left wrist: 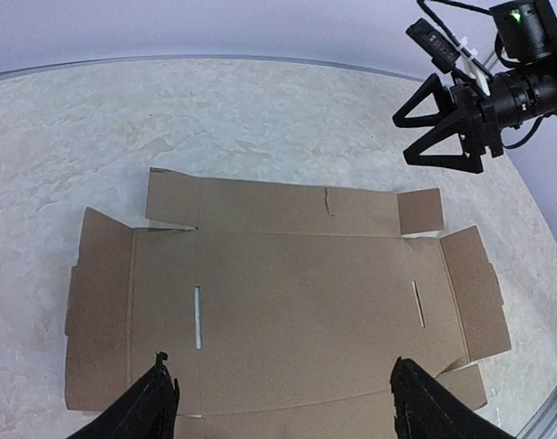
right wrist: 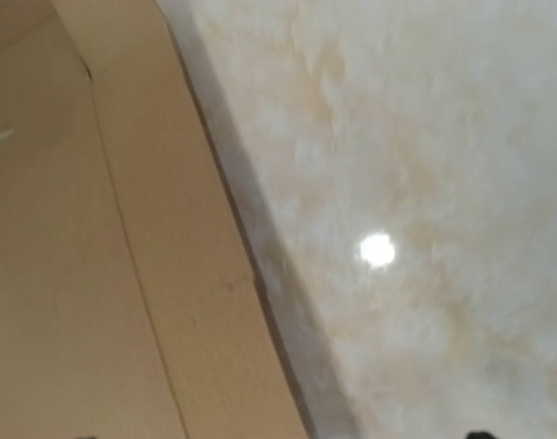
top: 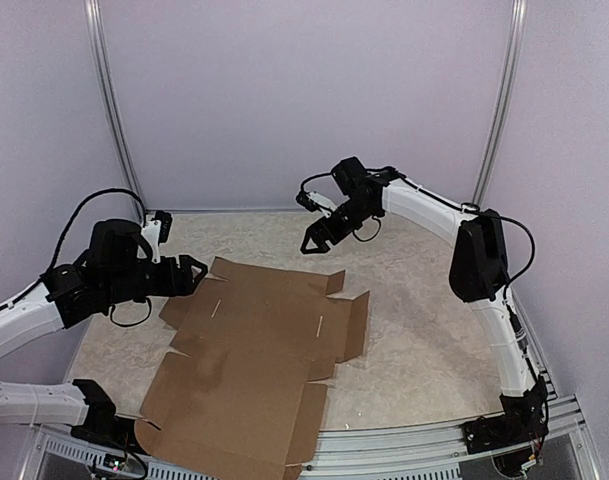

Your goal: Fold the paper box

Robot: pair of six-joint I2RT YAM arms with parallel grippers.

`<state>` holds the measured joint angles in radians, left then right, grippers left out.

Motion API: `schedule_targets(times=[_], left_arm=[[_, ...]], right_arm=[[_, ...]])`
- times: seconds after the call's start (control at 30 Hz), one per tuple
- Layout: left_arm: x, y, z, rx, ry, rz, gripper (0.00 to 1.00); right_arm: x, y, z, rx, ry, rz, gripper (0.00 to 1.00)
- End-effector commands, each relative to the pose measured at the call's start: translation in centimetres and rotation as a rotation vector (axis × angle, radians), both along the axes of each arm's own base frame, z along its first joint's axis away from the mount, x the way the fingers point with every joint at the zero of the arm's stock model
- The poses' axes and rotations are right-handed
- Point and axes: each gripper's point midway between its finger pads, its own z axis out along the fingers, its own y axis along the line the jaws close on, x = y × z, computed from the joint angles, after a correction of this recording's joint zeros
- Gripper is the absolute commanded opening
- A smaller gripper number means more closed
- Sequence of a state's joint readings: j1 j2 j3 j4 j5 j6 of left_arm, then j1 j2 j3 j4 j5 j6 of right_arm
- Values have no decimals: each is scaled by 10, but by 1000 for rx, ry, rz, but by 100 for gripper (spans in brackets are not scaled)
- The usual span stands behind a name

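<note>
Brown cardboard: the paper box (top: 252,350) is laid flat and unfolded on the desk (top: 414,300), and its near corner seems to reach the desk's near edge.
Walls and flaps: none is raised yet, so the folding is judged to be at its very start.
Left claw (top: 196,272): it is held raised beside the left edge of the sheet. The jaws are apart and nothing is gripped. Its fingers (left wrist: 155,407) are pointed across the sheet, probably so that a side flap can be approached.
Right claw (top: 322,242): it is hung above the far edge, off the cardboard, parted and empty, probably kept clear of the sheet.
Risk: the light sheet may be pushed along the smooth desk if only one edge is lifted.
</note>
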<state>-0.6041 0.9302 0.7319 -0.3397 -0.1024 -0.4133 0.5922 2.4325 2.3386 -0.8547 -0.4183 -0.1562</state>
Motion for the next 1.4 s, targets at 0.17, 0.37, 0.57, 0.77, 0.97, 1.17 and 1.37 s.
schedule_targets(times=[0.17,0.37,0.57,0.77,0.97,1.17,1.37], left_arm=[[2,-8,3,-74,22,-28,83],[5,-12,-2,-69,45,-35,86],[5,-21,-8,-80,74,-74,88],[9,-27,-11,-69,85,-91,89],[12,-31,-13,-63,95,-107,89],[14,-34,-16,-61,107,-115,91],[16,-35,-18,-61,113,-113,92]], right_arm=[[-1,-4,-49,103,256,12,83],[2,1,-74,120,307,8,83],[1,5,-87,145,344,15,82],[-7,6,-99,157,394,40,79],[-20,4,-105,150,430,87,77],[-32,3,-105,154,447,143,69],[-35,3,-103,161,448,161,53]])
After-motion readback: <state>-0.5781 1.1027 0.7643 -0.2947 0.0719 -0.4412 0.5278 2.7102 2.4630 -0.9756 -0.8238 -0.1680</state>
